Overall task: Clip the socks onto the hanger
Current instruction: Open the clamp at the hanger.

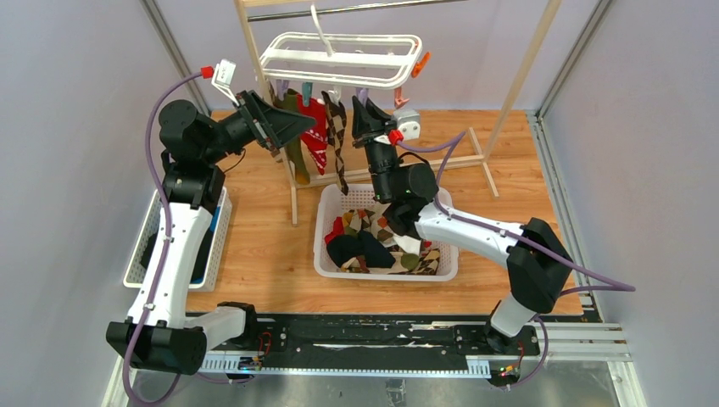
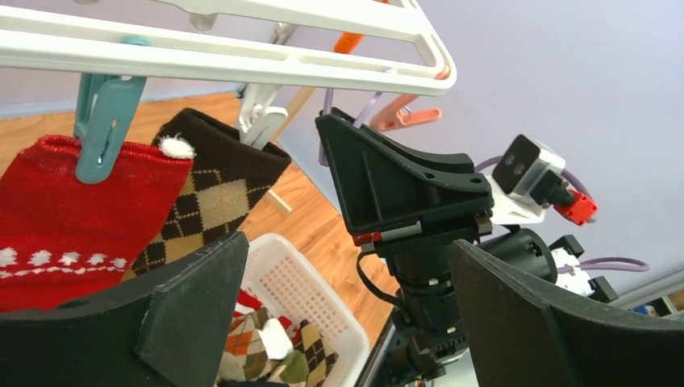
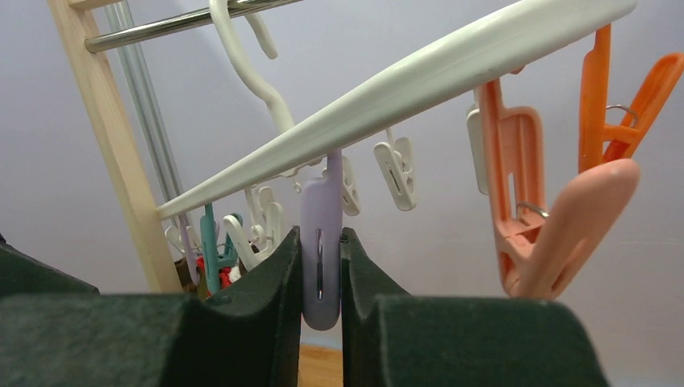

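The white hanger (image 1: 339, 58) hangs from the rack's metal bar. An olive sock, a red sock (image 1: 315, 136) and a brown argyle sock (image 1: 337, 140) are clipped under its left side. My left gripper (image 1: 305, 125) stands open beside them, holding nothing. In the left wrist view the red sock (image 2: 72, 218) hangs from a teal clip (image 2: 105, 121), the argyle sock (image 2: 214, 189) to its right, both beyond my left gripper (image 2: 347, 246). My right gripper (image 3: 321, 242) is shut on a lilac clip (image 3: 321, 201) under the hanger rail (image 3: 403, 89). More socks (image 1: 373, 246) fill the basket.
The white basket (image 1: 326, 212) sits mid-table under the hanger. A second white tray (image 1: 140, 254) lies at the left edge by the left arm. The wooden rack (image 1: 254, 59) straddles the back of the table. Orange and peach clips (image 3: 556, 234) dangle right of the lilac one.
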### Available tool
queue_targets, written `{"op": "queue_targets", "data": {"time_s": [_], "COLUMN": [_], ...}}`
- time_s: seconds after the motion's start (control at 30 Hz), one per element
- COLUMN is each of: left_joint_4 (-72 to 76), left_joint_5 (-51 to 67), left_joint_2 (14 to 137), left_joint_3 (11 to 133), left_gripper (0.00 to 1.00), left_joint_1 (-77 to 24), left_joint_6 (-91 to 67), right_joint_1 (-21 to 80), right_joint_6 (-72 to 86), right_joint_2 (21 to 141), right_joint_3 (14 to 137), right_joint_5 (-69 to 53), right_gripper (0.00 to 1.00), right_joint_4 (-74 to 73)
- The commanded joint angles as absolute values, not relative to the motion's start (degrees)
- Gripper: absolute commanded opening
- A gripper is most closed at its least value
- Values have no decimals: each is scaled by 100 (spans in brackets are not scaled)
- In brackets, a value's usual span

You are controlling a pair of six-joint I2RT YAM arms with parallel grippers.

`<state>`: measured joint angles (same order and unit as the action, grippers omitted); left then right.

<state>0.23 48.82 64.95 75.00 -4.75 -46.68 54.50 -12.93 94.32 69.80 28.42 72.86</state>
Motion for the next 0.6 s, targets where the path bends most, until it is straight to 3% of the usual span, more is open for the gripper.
{"op": "queue_targets", "data": {"time_s": [0.0,0.57], "left_joint_4": [297,-327], "left_joint_5": [4978,4789], "left_joint_2": [6635,6512], "left_joint_3": [7725,7604], "left_gripper": [100,84], "left_joint_1": [-671,-800], "left_joint_6": [-4841,-4043], "right_joint_1": [5270,5265], "right_joint_6": [-339,153], "right_joint_2": [9166,9028], "right_joint_3": [6876,7028], "right_joint_5": [2485,1765], "right_gripper": [0,0], "right_joint_4": [6872,5811]}}
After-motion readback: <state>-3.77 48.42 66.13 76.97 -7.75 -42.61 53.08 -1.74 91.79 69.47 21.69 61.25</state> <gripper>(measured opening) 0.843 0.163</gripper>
